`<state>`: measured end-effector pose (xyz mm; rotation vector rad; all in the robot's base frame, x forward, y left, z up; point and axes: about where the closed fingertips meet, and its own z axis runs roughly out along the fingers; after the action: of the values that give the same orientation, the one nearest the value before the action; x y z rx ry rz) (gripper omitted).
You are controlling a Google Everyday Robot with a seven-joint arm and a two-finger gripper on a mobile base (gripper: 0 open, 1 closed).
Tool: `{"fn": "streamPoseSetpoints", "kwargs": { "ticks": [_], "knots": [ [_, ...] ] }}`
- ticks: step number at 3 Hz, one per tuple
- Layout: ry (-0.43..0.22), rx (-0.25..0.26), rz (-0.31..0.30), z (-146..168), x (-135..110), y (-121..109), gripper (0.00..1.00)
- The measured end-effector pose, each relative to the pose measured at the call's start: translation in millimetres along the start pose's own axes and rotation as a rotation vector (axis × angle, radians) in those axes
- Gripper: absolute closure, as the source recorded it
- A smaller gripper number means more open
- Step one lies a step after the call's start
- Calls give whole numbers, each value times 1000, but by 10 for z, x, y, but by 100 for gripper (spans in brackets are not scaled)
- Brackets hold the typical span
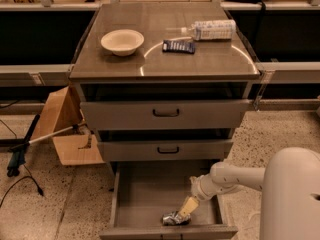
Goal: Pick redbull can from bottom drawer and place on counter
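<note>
The small dented silver-and-blue redbull can (174, 218) lies on its side at the 6 o'clock edge of the open grey metal bottom drawer (145, 194). The yellowish pincer (186, 207) reaches in from 3 o'clock and sits just at the can's 1 o'clock side; whether it is spread or pinching cannot be told. On the glossy grey-brown counter (200, 64) are a cream bowl (122, 41) at 9 o'clock, a clear plastic bottle (212, 29) lying at 3 o'clock and a flat dark blue packet (178, 46) near the middle, their print too small to read.

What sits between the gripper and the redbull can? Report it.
Nothing: in the camera view the gripper, down in the bottom drawer, looks right against the redbull can.
</note>
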<state>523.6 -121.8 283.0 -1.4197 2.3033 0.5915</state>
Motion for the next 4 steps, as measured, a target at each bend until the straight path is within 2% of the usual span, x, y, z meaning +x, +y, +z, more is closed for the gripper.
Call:
{"fn": "streamPoseSetpoints", "kwargs": {
  "ticks": [1,3,4],
  "knots": [
    [6,-4,13,163,117,2,0],
    [16,-27,8,394,154,-8,0],
    [32,-72,-65,554,71,0,0]
  ]
}}
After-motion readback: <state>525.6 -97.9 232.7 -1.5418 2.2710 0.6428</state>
